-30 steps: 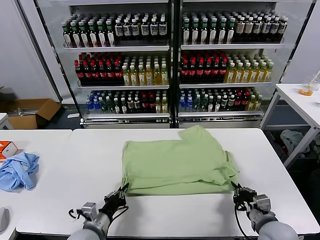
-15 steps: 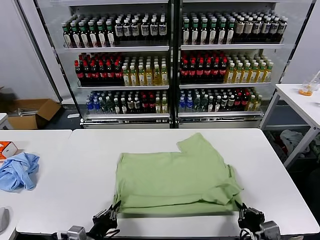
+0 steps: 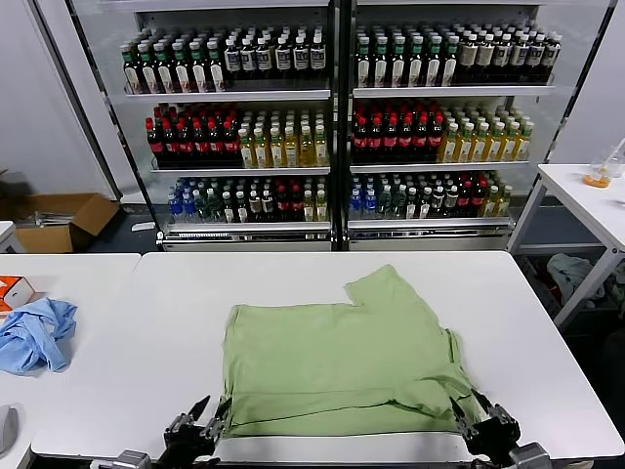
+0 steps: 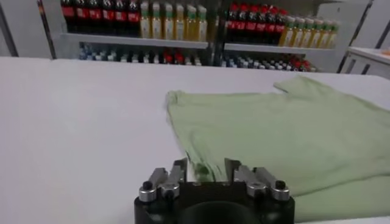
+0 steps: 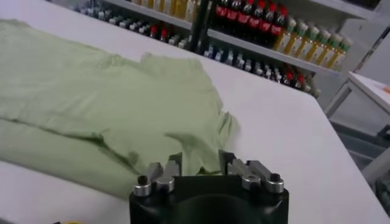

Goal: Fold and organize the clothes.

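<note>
- Left gripper, lower left of frame, fingers spread, holding nothing, at shirt's near-left corner.
- Right gripper, lower right, also spread, empty, at near-right corner.
- Light green shirt: soft, wrinkled, folded, lower centre on white table.
- Blue cloth crumpled, far left.
- Glass-door cooler, upper frame, shelves full of bottles.

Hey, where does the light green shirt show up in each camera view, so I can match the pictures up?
Head view: the light green shirt lies on the white table's near middle.
Left wrist view: the shirt spreads beyond the left gripper.
Right wrist view: the shirt spreads beyond the right gripper.
Shared landmark: the drinks fridge behind the table, in all three.
</note>
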You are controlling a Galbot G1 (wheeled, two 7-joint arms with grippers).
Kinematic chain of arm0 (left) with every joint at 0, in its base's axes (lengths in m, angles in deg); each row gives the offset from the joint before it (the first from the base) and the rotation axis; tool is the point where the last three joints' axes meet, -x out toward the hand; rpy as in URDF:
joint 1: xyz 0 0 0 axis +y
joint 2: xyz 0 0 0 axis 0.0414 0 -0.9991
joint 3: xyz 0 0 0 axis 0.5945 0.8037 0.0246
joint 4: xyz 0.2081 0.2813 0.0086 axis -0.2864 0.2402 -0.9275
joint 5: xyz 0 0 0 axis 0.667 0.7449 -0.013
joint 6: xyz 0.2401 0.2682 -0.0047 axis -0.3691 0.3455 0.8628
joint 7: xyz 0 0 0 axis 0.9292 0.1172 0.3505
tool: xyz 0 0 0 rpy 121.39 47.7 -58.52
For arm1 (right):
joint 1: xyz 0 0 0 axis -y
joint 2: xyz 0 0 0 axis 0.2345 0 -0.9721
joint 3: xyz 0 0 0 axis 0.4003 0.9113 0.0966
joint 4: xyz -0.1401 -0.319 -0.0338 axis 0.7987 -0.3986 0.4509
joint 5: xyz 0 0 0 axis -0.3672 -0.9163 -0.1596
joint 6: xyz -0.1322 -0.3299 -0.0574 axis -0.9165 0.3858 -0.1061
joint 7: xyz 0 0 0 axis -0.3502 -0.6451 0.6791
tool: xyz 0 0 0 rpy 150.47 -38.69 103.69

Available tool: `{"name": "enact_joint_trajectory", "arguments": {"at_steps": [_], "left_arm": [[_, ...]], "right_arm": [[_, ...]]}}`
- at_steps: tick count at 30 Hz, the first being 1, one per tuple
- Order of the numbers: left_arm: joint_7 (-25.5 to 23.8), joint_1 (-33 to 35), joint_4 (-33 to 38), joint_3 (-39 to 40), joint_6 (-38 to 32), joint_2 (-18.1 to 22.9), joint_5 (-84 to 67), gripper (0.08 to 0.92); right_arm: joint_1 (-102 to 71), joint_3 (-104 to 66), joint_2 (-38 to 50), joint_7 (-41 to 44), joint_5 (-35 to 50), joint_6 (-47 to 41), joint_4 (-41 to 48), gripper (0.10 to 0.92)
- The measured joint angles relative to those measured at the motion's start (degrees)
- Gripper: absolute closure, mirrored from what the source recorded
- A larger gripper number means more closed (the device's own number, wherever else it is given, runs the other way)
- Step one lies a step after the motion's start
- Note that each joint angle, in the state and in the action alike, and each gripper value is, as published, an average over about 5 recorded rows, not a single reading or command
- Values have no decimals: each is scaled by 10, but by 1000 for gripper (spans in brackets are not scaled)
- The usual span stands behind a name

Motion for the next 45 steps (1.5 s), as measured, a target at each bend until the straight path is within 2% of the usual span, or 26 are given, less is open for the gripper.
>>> {"name": "enact_joint_trajectory", "arguments": {"at_steps": [6, 10, 19, 32, 45], "left_arm": [[11, -40, -24, 4, -4, -18, -25, 255], [19, -85, -53, 16, -2, -27, -41, 186], [34, -214, -140, 66, 8, -34, -58, 177], [43, -387, -283, 157, 15, -15, -55, 177], [45, -496, -397, 215, 18, 8, -42, 177]], "right_arm": [[90, 33, 4, -14, 40, -13, 34, 246], [171, 75, 4, -23, 65, -26, 70, 206], [374, 188, -12, -36, 112, -54, 188, 203], [601, 325, -64, -29, 136, -70, 377, 203], [732, 389, -131, -11, 156, -76, 533, 203]]}}
